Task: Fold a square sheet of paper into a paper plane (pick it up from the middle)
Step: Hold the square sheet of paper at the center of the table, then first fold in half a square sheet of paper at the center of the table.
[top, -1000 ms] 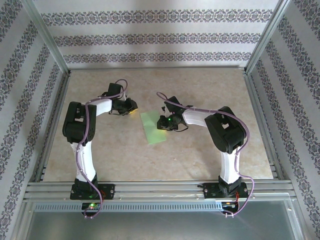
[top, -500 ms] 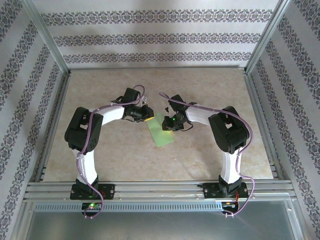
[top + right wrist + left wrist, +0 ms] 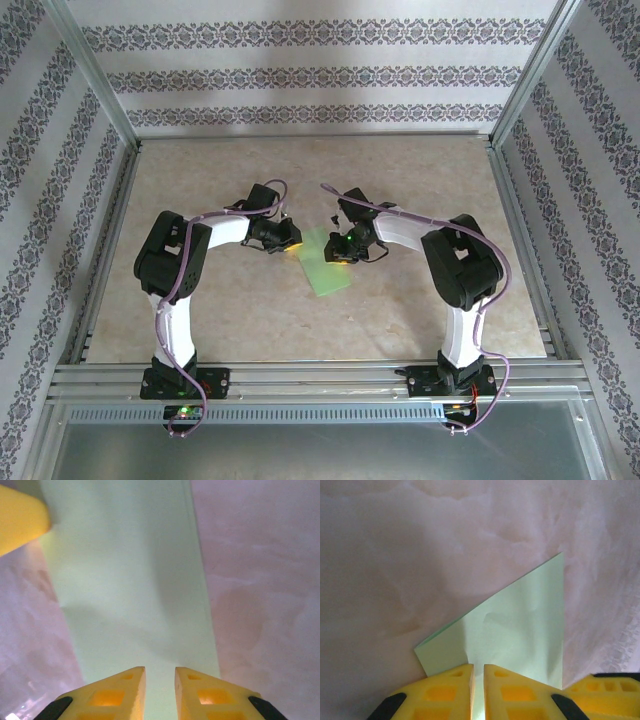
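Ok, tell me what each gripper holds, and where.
The right gripper holds nothing; what the left holds cannot be told. The left gripper, nearly closed, sits at an edge of the paper; the right gripper, slightly parted, over its middle.

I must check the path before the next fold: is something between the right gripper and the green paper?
Nothing visible does. The right gripper hangs directly over the green paper, with bare paper ahead of its fingertips. The left gripper is at the paper's far corner, off to one side.

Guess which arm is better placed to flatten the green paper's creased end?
Left, probably: the left end effector sits at the green paper's creased end; the right end effector is over flat paper.
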### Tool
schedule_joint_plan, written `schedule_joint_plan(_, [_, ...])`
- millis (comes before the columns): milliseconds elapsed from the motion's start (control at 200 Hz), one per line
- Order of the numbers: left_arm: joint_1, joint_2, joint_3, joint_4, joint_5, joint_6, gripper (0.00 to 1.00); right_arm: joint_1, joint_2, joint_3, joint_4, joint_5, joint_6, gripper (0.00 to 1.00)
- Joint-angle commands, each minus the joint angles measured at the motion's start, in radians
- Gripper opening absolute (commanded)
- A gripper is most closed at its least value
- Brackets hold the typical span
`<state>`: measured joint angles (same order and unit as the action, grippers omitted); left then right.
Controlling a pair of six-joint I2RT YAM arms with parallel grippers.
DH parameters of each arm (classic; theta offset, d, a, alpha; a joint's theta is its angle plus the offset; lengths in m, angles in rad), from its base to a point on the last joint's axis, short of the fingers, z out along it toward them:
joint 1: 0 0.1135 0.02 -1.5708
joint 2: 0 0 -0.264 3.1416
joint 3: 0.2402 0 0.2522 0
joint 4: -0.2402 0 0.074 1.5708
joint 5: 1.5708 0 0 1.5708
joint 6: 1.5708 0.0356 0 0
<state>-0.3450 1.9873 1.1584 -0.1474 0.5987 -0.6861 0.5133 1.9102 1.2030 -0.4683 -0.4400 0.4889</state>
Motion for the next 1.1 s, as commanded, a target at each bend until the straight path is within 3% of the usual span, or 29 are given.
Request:
schedule_joint_plan(0, [0.004,0.024,-0.004,-0.047,-0.042,0.002,0.14,0.026,-0.093,0.004,0.002,-0.036,0.054,0.24])
schedule_joint_plan(225, [0.004,0.027,-0.013,-0.034,-0.047,-0.010,0.14,0.114,-0.043,-0.024,0.113,-0.080,0.150,0.19])
schedule_joint_plan(345, [0.004,0.028,-0.014,-0.037,-0.052,-0.011,0.13,0.151,0.009,-0.008,0.167,-0.129,0.175,0.11])
schedule_joint_plan(550, [0.003,0.025,-0.023,-0.040,-0.058,-0.010,0.13,0.160,0.080,0.026,0.168,-0.115,0.174,0.04])
schedule_joint_plan(819, [0.004,0.031,-0.025,-0.044,-0.071,-0.010,0.13,0.155,0.118,0.018,0.147,-0.084,0.156,0.03])
schedule_joint_plan(1094, [0.005,0.051,-0.019,-0.088,-0.127,0.008,0.13,0.154,0.044,-0.078,0.103,-0.132,0.112,0.03])
